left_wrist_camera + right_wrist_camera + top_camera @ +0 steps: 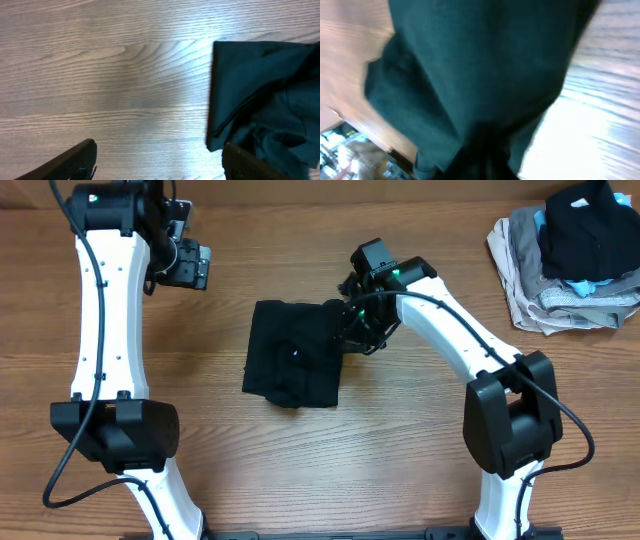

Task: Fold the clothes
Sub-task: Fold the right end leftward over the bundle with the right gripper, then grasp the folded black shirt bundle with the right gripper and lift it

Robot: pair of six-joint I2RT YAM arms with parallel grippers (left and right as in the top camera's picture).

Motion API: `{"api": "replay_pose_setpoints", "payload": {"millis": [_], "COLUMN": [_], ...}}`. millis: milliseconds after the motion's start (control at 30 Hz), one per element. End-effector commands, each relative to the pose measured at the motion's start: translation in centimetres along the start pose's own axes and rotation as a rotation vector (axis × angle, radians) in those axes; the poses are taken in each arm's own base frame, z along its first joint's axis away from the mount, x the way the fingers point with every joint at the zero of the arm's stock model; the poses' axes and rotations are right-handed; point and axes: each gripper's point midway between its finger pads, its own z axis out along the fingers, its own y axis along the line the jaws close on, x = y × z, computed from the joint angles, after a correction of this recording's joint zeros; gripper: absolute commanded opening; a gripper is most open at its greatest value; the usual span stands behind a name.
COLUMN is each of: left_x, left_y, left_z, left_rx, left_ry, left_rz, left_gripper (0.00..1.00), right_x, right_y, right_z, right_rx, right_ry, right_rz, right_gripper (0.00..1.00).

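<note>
A black garment (pixel 293 365) lies folded into a rough square at the middle of the table. My right gripper (pixel 355 330) is at its right edge. In the right wrist view the dark cloth (pixel 480 75) fills the frame and bunches together at the jaws, so the gripper is shut on it and its fingers are hidden. My left gripper (pixel 190 265) hovers at the upper left, away from the garment. In the left wrist view its fingers (pixel 160 162) are wide open and empty over bare wood, with the garment's edge (pixel 265 95) to the right.
A pile of folded clothes (pixel 570 260), grey, black and light blue, sits at the table's far right corner. The wooden table (pixel 300 470) extends around the garment. Both arm bases stand at the front edge.
</note>
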Motion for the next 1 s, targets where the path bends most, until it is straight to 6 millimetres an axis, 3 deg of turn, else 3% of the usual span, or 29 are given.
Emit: {"api": "replay_pose_setpoints", "payload": {"millis": [0, 167, 567, 633, 767, 867, 967], "left_x": [-0.4, -0.5, -0.5, -0.5, -0.5, -0.5, -0.5], "left_y": [0.4, 0.4, 0.1, 0.1, 0.1, 0.0, -0.2], "left_z": [-1.4, -1.4, -1.4, -1.4, -1.4, -1.4, -1.4], "left_rx": [-0.01, -0.011, 0.008, 0.008, 0.009, 0.009, 0.02], "left_ry": [-0.041, -0.044, -0.045, -0.045, -0.045, -0.045, -0.047], "left_rz": [-0.028, -0.028, -0.027, -0.027, -0.027, -0.027, -0.026], "left_gripper": [0.82, 0.82, 0.84, 0.84, 0.84, 0.84, 0.84], "right_x": [-0.8, -2.9, -6.3, -6.4, -6.3, -6.6, -6.5], "right_y": [2.2, 5.4, 13.4, 14.4, 14.9, 13.3, 11.4], "right_z": [-1.6, -2.9, -2.9, -2.7, -2.4, -2.8, -3.2], "right_rx": [-0.066, -0.163, -0.294, -0.296, -0.28, -0.252, -0.208], "right_ry": [-0.054, -0.14, -0.379, -0.406, -0.426, -0.41, -0.378], "right_rz": [-0.019, -0.098, -0.212, -0.238, -0.302, -0.264, -0.256], "right_gripper": [0.04, 0.04, 0.04, 0.18, 0.66, 0.81, 0.87]}}
